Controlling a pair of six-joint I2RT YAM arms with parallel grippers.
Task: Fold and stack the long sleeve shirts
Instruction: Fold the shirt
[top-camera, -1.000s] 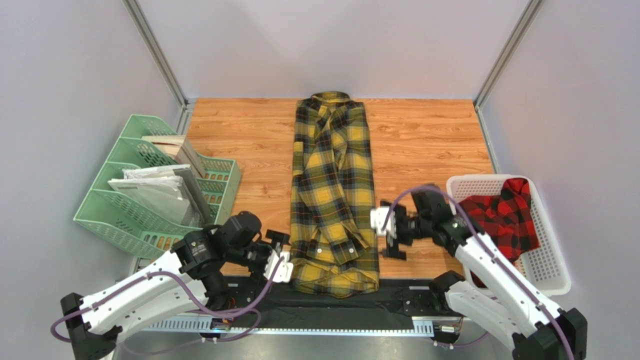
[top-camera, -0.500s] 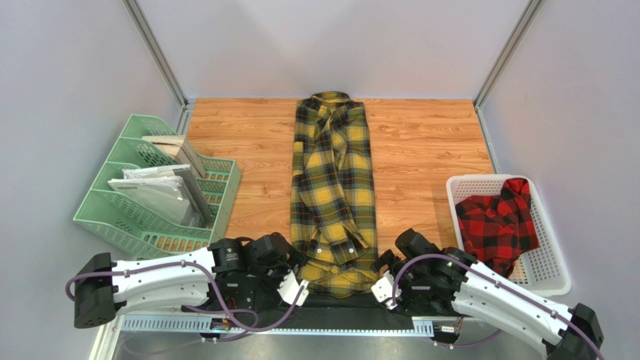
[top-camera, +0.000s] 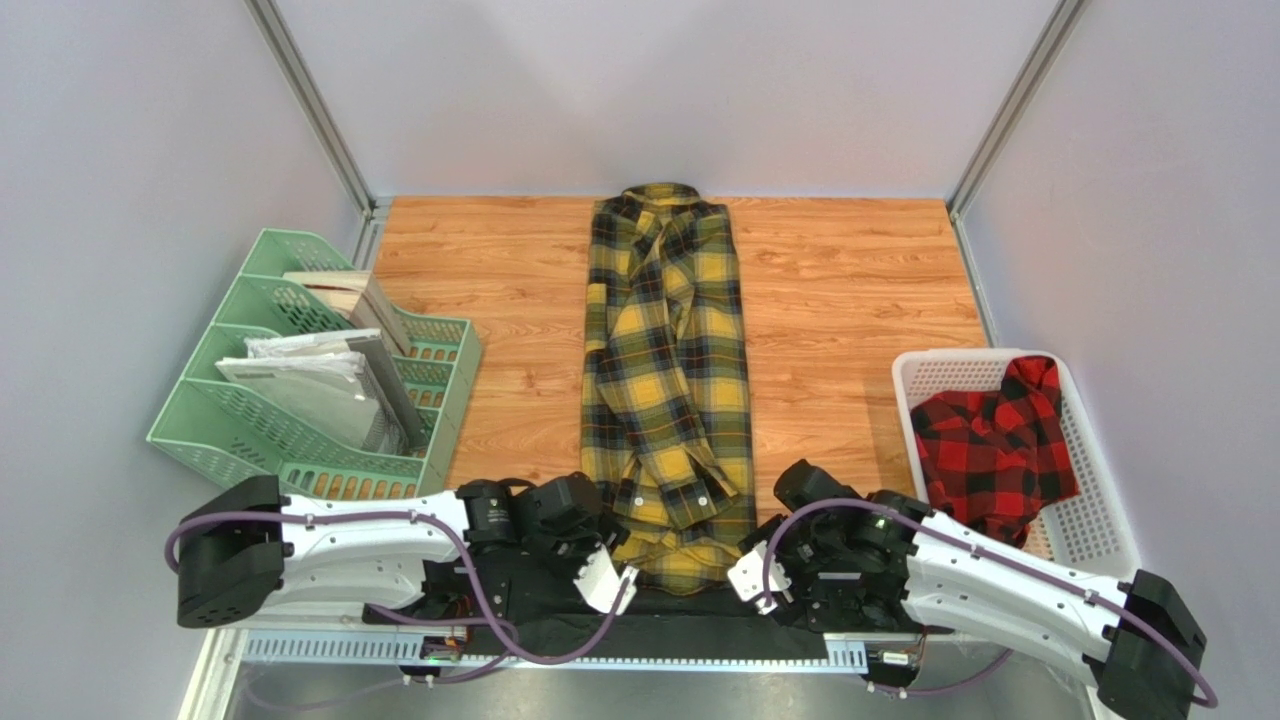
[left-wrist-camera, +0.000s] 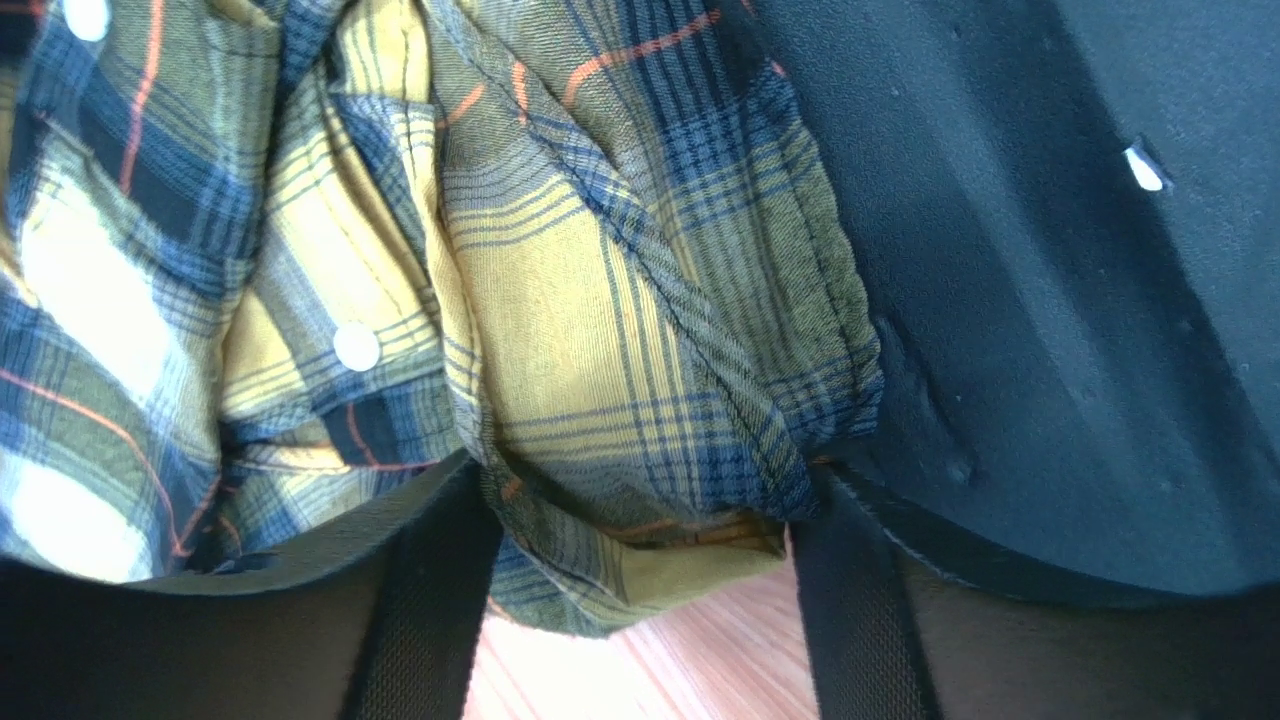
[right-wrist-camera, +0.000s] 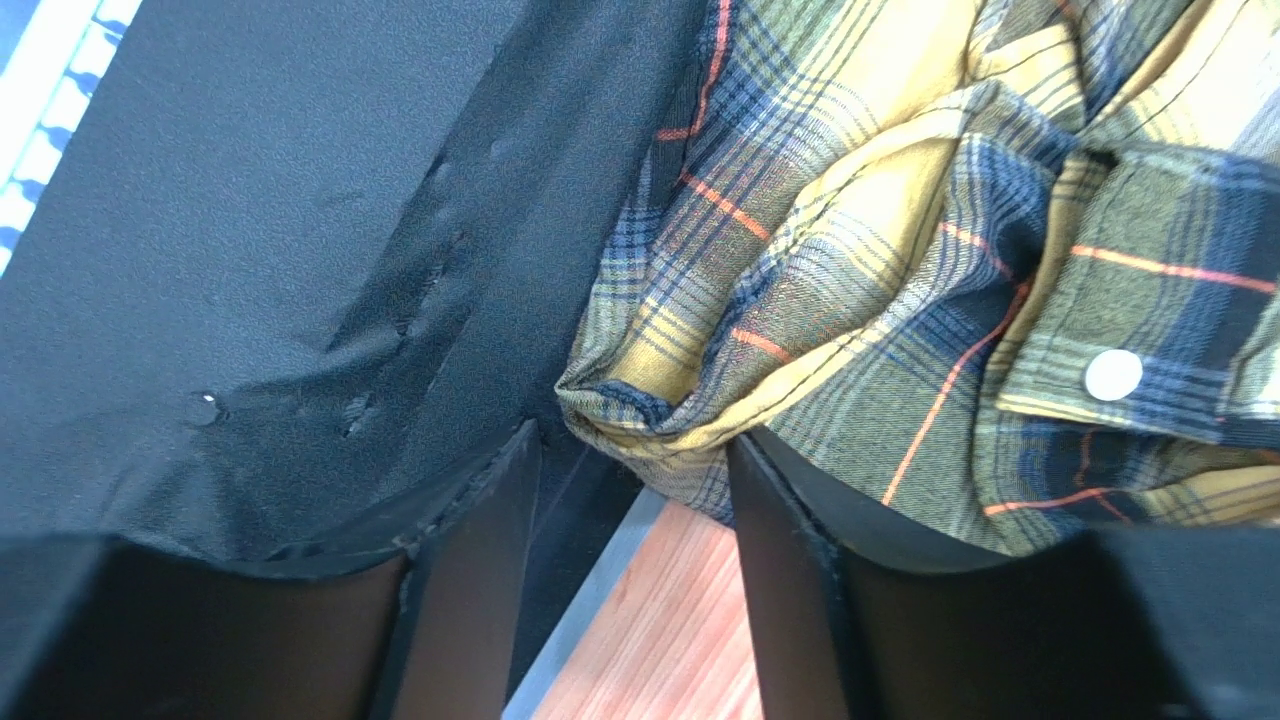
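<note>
The left hand (left-wrist-camera: 639, 593) has its fingers set either side of the near left hem corner of the yellow-and-black plaid shirt (top-camera: 666, 375). Bunched cloth fills the gap and touches both fingers, but I cannot tell whether it is pinched tight. The right hand (right-wrist-camera: 631, 585) is spread around a fold at the shirt's near right hem corner, with a sliver of dark showing between one finger and the cloth. Both corners overlap a black mat (top-camera: 691, 603) just nearer than the shirt. The shirt lies lengthwise on the wooden bench (top-camera: 857, 285), collar at the far end, sleeves folded in over the front. Right of the shirt, a white perforated basket (top-camera: 1094, 518) holds a crumpled red-and-black plaid shirt (top-camera: 992, 443). Left of the yellow shirt, a green mesh file rack (top-camera: 211, 428) holds grey and white papers (top-camera: 316, 383) in its slots.
</note>
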